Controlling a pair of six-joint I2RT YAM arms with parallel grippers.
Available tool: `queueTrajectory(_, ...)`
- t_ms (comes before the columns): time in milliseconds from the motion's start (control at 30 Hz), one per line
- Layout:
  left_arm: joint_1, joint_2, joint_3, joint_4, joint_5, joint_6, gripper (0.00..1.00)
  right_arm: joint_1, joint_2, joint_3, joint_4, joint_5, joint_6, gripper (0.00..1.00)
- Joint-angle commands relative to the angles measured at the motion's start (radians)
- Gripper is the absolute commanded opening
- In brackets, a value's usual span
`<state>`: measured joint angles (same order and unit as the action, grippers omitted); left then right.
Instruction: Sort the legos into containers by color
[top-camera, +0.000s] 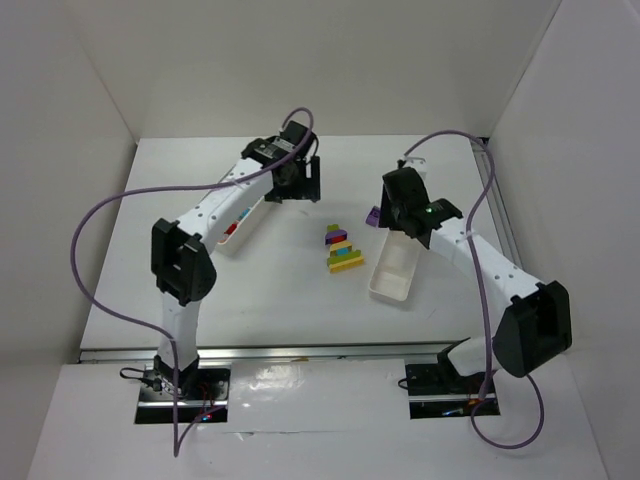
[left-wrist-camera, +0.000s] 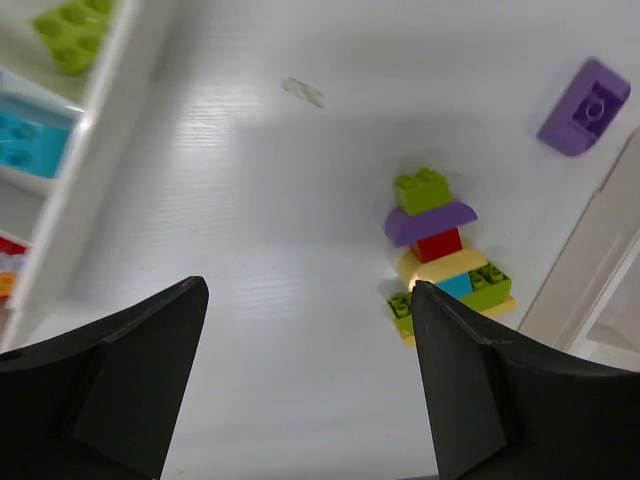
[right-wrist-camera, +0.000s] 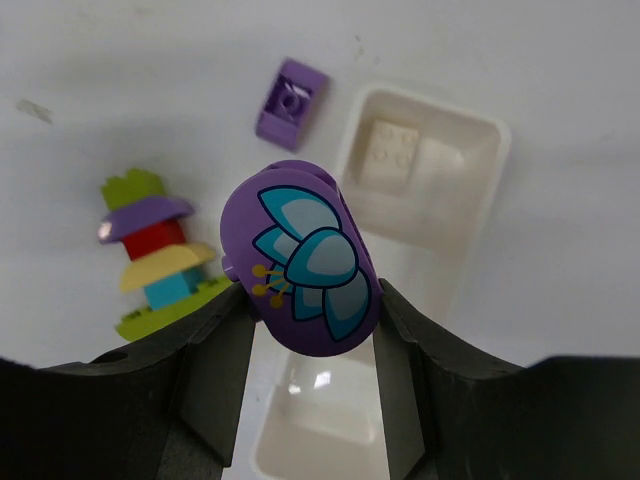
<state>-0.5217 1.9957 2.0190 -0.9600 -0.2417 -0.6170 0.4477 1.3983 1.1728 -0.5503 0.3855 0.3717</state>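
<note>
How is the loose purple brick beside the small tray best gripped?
Take the purple brick by its two long side walls, coming straight down from above: it lies flat, hollow side up, apart from the tray, so both walls seem free.

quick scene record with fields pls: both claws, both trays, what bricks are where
left claw: open, empty, over bare table
right claw: shut on purple flower-print piece, by the small tray
small tray contents: pale brick in one compartment
long tray: lime brick and cyan brick in separate compartments
stack: mixed-colour bricks joined together, on the table between the trays
loose purple brick: on the table beside the small tray
</note>
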Motion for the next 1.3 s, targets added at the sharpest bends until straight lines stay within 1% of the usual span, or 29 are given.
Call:
queueTrajectory(0,-0.038,0.093,0.069,-0.031,0.105,0.055,0.93,-0.006,-0.032,-0.079,-0.095,0.017,0.079,0.35)
queueTrajectory(33,-0.049,0.139,0.085,-0.031,0.123,0.066,0.93,-0.006,-0.041,-0.093,-0.096,0.016,0.093,0.35)
queueTrajectory(67,-0.058,0.162,0.116,-0.031,0.149,0.066,0.93,-0.006,-0.041,-0.105,-0.096,0.007,0.093,0.35)
queueTrajectory(167,-0.081,0.230,0.142,-0.043,0.199,0.085,0.93,-0.017,-0.041,-0.148,-0.073,0.007,0.093,0.37)
queueTrajectory(267,-0.081,0.262,0.142,-0.043,0.231,0.094,0.93,-0.027,-0.007,-0.148,-0.063,0.007,0.084,0.39)
queueTrajectory(333,-0.081,0.290,0.153,-0.043,0.245,0.103,0.93,-0.027,0.014,-0.157,-0.050,0.007,0.072,0.43)
queueTrajectory(400,-0.081,0.307,0.153,-0.043,0.255,0.103,0.93,-0.027,0.025,-0.157,-0.040,0.007,0.072,0.49)
queueTrajectory(433,-0.081,0.320,0.153,-0.043,0.266,0.103,0.93,-0.036,0.025,-0.157,-0.040,0.007,0.072,0.60)
queueTrajectory(500,-0.081,0.330,0.164,-0.052,0.266,0.103,0.93,-0.037,0.034,-0.166,-0.040,0.007,0.072,0.70)
queueTrajectory(633,-0.090,0.340,0.164,-0.043,0.275,0.103,0.94,-0.037,0.015,-0.186,-0.040,0.007,0.072,0.80)
queueTrajectory(800,-0.110,0.373,0.204,-0.043,0.275,0.103,0.94,-0.037,-0.010,-0.176,-0.074,0.032,0.082,0.81)
queueTrajectory(933,-0.110,0.399,0.257,-0.043,0.277,0.080,0.94,-0.046,-0.041,-0.105,-0.065,0.058,0.055,0.81)
queueTrajectory(1000,-0.110,0.408,0.270,-0.043,0.259,0.071,0.93,-0.046,0.004,-0.026,-0.077,0.046,0.035,0.81)
queueTrajectory(1033,-0.110,0.391,0.270,-0.034,0.259,0.054,0.92,-0.046,0.060,0.043,-0.088,0.036,0.035,0.81)
queueTrajectory(1133,-0.089,0.345,0.203,-0.008,0.237,0.033,0.91,-0.046,0.145,0.138,-0.111,0.013,0.026,0.81)
queueTrajectory(1200,-0.078,0.282,0.161,0.001,0.226,0.033,0.91,-0.046,0.224,0.217,-0.111,-0.017,0.026,0.81)
queueTrajectory(1267,-0.066,0.244,0.117,0.012,0.214,0.033,0.91,-0.046,0.302,0.278,-0.102,-0.036,0.026,0.79)
